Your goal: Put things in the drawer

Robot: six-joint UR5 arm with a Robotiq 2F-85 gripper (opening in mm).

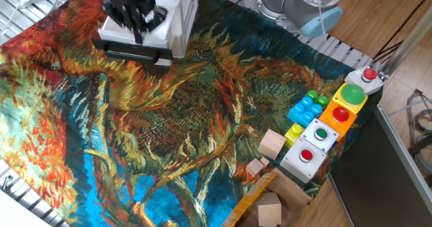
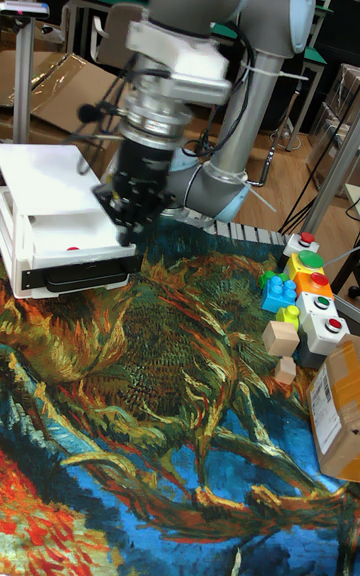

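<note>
The red block (image 2: 68,249) already lies in the open drawer (image 2: 60,254) of the white cabinet (image 2: 40,186) at far left. The gripper (image 2: 128,223) hangs over the tray, its fingers seemingly together and empty. Wooden cubes (image 1: 272,144) remain near right, undelivered.

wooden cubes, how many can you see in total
3: a large cube beside the button boxes, a small cube just in front of it, and one inside the cardboard box. More may be hidden inside.
</note>
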